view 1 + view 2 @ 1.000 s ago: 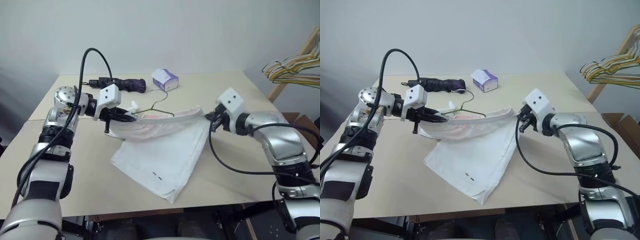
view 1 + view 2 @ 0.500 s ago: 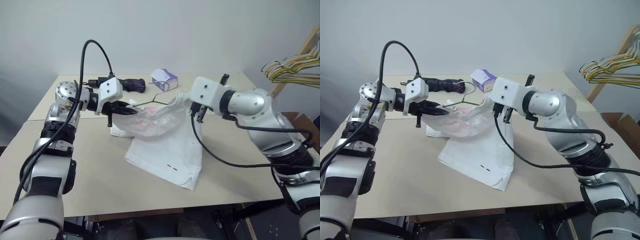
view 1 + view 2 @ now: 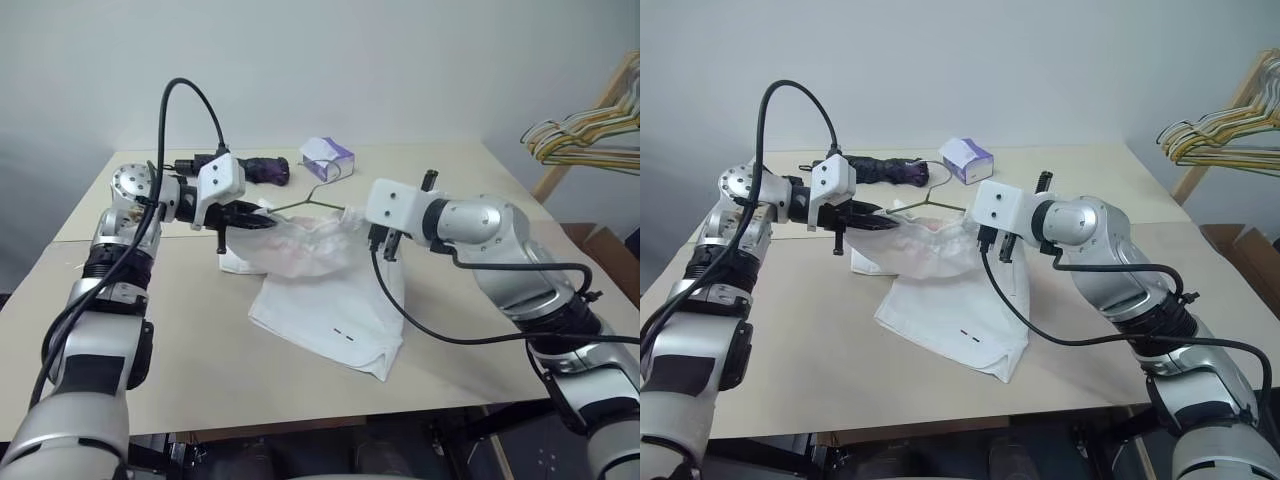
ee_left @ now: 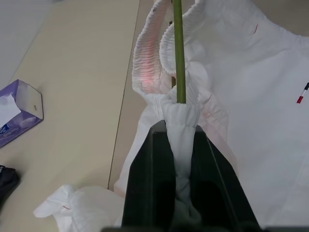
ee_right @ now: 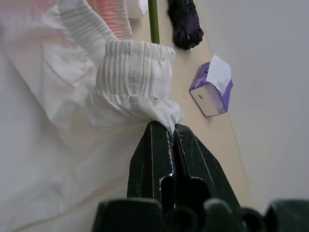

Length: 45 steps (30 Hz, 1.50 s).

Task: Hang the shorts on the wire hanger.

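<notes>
The white shorts (image 3: 335,300) hang by their gathered waistband between my two grippers, and the legs trail on the table (image 3: 180,340). My left gripper (image 3: 255,222) is shut on one bunched end of the waistband (image 4: 177,121). The olive wire hanger (image 3: 296,205) comes out of that bunch and runs through the waistband, its hook toward the tissue box. My right gripper (image 3: 383,243) is shut on the other end of the waistband (image 5: 137,63), close to the hanger wire (image 5: 153,19). The two grippers are near each other, so the waistband sags in folds between them.
A purple tissue box (image 3: 329,157) and a dark folded umbrella (image 3: 245,168) lie at the back of the table. A small crumpled white cloth (image 4: 79,210) rests below my left gripper. A bunch of coloured hangers (image 3: 585,135) hangs on a wooden rack at the far right.
My right gripper has swung left toward the left one with the waistband in it, and the wrist has rolled. The stretched waistband has gone slack and bunched up. The left gripper has stayed put.
</notes>
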Available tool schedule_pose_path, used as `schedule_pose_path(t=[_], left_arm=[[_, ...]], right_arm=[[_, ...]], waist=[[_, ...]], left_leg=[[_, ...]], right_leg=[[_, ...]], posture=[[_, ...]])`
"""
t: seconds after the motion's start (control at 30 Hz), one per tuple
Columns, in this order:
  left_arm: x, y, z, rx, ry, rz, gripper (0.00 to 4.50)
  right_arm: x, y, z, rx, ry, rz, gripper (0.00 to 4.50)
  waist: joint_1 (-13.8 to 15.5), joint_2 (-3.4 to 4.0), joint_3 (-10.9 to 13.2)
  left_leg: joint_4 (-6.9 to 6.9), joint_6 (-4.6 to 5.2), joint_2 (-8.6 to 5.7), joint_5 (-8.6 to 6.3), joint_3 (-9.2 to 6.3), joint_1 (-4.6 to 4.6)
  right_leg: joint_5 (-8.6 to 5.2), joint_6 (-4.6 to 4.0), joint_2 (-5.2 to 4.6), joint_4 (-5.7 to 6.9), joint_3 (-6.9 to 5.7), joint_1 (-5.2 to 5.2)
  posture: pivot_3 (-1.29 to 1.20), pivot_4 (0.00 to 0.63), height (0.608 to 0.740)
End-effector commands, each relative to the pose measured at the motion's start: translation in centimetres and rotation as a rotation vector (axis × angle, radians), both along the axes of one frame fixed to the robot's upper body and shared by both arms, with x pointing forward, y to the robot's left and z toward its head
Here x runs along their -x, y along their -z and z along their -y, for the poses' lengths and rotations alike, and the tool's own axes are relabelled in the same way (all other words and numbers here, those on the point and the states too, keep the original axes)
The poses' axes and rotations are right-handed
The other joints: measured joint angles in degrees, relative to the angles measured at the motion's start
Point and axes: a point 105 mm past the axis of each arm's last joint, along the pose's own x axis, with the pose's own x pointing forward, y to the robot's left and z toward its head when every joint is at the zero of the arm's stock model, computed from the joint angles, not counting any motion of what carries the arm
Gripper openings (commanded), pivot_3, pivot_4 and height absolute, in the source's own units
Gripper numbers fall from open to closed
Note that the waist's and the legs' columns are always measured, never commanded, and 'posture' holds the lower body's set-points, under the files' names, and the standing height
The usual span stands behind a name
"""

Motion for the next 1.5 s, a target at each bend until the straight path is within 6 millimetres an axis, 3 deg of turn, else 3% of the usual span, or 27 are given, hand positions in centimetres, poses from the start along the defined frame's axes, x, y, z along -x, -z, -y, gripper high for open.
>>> schedule_pose_path(t=[0.03,0.2,0.4,0.63,0.97,1.07,1.23,1.33,1.5], left_arm=[[0.6,-2.1,0.4,0.057,0.068,0.066,0.02],[1.5,-1.5,-0.2,0.021,0.112,0.043,0.02],[2.1,-1.0,0.0,0.015,0.149,0.02,0.02],[2.3,-1.5,0.6,0.032,0.187,0.046,0.02],[2.4,-2.3,0.8,0.061,0.2,0.072,0.02],[2.4,-2.1,0.7,0.055,0.196,0.07,0.02],[2.1,-2.1,0.6,0.057,0.179,0.078,0.02],[1.8,-2.5,0.8,0.102,0.171,0.095,0.02],[1.1,-2.7,0.9,0.111,0.131,0.127,1.62]], right_arm=[[1.2,-0.8,0.2,0.019,-0.082,0.001,0.71],[1.0,-0.7,0.9,-0.006,-0.088,-0.005,2.33],[1.0,-1.1,1.1,-0.081,-0.114,-0.039,2.33],[2.4,-0.8,0.7,-0.175,-0.219,-0.225,2.33],[1.2,0.2,0.7,-0.203,-0.168,-0.285,2.33],[1.3,0.2,0.7,-0.207,-0.178,-0.296,1.8],[1.4,0.6,0.9,-0.184,-0.171,-0.295,0.07],[1.4,0.8,1.0,-0.174,-0.166,-0.287,0.03],[1.2,0.9,1.0,-0.179,-0.144,-0.27,0.0]], waist=[[0.1,0.0,0.0],[-0.1,0.0,0.0],[-0.1,0.0,0.0],[0.0,0.0,0.0],[-0.1,0.0,0.0],[-0.1,0.0,0.0],[-0.1,0.0,0.0],[0.0,0.0,0.0],[0.0,0.0,0.0]], left_leg=[[0.0,0.0,0.0,0.0,0.0,0.0],[0.01,0.0,0.0,0.0,0.01,0.04],[0.0,0.0,0.01,0.0,0.0,0.03],[0.01,0.0,0.01,0.0,-0.03,0.04],[0.01,0.0,0.01,0.0,-0.03,0.06],[0.01,0.0,0.01,0.0,-0.03,0.06],[0.01,0.0,0.01,0.0,-0.03,0.06],[0.01,0.0,0.0,0.0,-0.02,0.05],[0.03,0.0,0.0,0.0,-0.02,0.04]], right_leg=[[0.0,0.0,0.0,0.0,-0.01,0.0],[0.0,0.0,0.01,0.01,-0.03,0.03],[0.0,0.0,0.01,0.0,-0.02,0.03],[0.0,0.0,0.0,-0.01,-0.03,0.06],[0.0,0.0,0.01,0.0,-0.02,0.07],[0.0,0.0,0.01,0.01,-0.02,0.07],[0.0,0.0,0.01,0.01,-0.03,0.07],[0.0,0.0,0.0,0.01,-0.02,0.07],[0.0,0.0,-0.01,0.0,-0.03,0.07]], posture=[[-0.11,0.0,0.74],[-0.11,0.0,0.74],[-0.11,0.0,0.74],[-0.11,0.0,0.74],[-0.1,0.0,0.74],[-0.1,0.0,0.74],[-0.1,0.0,0.74],[-0.11,0.0,0.74],[-0.11,0.0,0.74]])
